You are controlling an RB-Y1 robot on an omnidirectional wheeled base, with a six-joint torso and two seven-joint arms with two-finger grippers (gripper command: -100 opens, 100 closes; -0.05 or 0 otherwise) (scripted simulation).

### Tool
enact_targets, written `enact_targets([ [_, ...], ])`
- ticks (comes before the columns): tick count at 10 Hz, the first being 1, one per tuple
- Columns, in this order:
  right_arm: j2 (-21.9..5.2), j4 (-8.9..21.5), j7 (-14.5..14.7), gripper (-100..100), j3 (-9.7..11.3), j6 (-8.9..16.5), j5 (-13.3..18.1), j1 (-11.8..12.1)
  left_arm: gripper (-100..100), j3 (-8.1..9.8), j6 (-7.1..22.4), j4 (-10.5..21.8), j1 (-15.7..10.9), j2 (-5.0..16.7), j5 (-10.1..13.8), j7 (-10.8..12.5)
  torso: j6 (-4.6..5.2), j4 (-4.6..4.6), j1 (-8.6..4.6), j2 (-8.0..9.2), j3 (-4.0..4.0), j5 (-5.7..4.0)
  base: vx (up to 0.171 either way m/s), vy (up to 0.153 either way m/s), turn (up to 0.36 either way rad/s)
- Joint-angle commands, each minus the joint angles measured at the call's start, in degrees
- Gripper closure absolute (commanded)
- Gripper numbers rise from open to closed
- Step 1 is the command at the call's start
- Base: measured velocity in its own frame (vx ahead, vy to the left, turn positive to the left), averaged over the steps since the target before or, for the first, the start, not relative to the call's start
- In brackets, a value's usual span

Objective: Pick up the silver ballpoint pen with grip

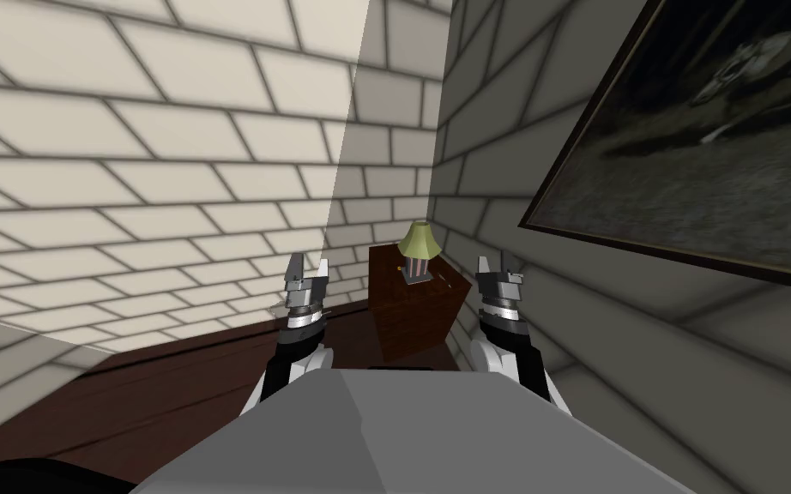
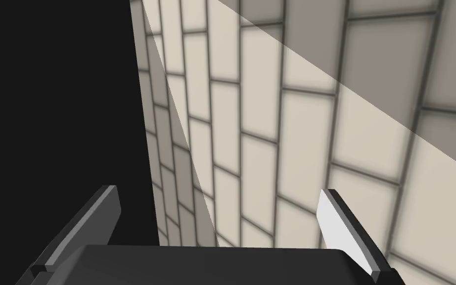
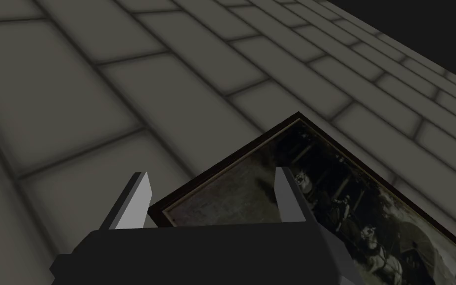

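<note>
A dark wooden nightstand point(image 1: 411, 322) stands in the corner of the room ahead of me, with a small lamp point(image 1: 419, 250) with a green shade on top. I cannot make out a pen on it from here. My left gripper point(image 1: 308, 268) is raised in front of my chest, left of the nightstand, and its fingers point(image 2: 341, 225) stand open with nothing between them. My right gripper point(image 1: 498, 264) is held up at the same height, just right of the nightstand, also open and empty point(image 3: 211, 172).
Pale brick walls meet in the corner behind the nightstand. A large dark framed picture point(image 1: 711, 154) hangs on the right wall, close to my right arm. Dark wooden floor point(image 1: 153, 386) lies between me and the nightstand.
</note>
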Motion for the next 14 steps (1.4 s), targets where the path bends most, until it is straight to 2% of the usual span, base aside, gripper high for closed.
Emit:
enact_targets([
  [1,-1.7,0.3,-0.1,-100,-0.1,0.3,-0.2,0.4,0,0.00,0.0,0.0,0.0,0.0,0.0,0.0,0.00,0.00,0.00,0.00,0.00,0.00,0.001,0.001,0.040],
  [4,-6.4,1.1,-0.5,-100,-0.5,1.6,-0.8,2.1,0,0.00,0.0,0.0,0.0,0.0,0.0,0.0,0.00,0.00,-0.03,0.01,0.00,-0.01,0.001,0.000,0.075],
  [7,-11.7,2.3,-1.1,-100,-1.0,3.6,-1.8,4.8,0,0.00,0.0,0.0,0.0,0.0,0.0,0.0,-0.01,0.00,-0.04,-0.01,0.00,-0.01,0.002,0.000,0.118],
  [8,-12.6,2.3,-1.1,-100,-1.0,3.6,-1.8,4.8,0,0.00,0.0,0.0,0.0,0.0,0.0,0.0,0.00,0.00,-0.03,0.00,0.00,-0.01,0.003,-0.002,0.047],
  [10,-16.3,3.2,-1.6,-100,-1.5,5.2,-2.7,7.1,0,0.00,0.0,0.0,0.0,0.0,0.0,0.0,-0.01,0.00,-0.02,-0.01,-0.01,-0.01,0.004,0.002,0.129],
  [11,-17.5,3.2,-1.6,-100,-1.5,5.2,-2.7,7.1,0,0.00,0.0,0.0,0.0,0.0,0.0,0.0,-0.01,0.00,-0.03,-0.02,-0.01,0.00,0.005,-0.002,0.064],
  [12,-19.5,3.6,-1.9,-100,-1.8,6.0,-3.2,8.3,0,0.00,0.0,0.0,0.0,0.0,0.0,0.0,0.01,0.00,-0.02,-0.01,-0.01,-0.01,0.005,0.002,0.120],
  [13,-20.1,3.6,-1.9,-100,-1.8,6.0,-3.2,8.3,0,0.00,0.0,0.0,0.0,0.0,0.0,0.0,-0.01,0.00,-0.02,-0.01,-0.01,0.00,0.003,-0.001,0.052],
  [14,-22.5,4.1,-2.1,-100,-2.1,7.0,-3.7,9.6,0,0.00,0.0,0.0,0.0,0.0,0.0,0.0,0.01,0.00,-0.02,-0.02,-0.01,-0.01,0.004,0.002,0.111],
])
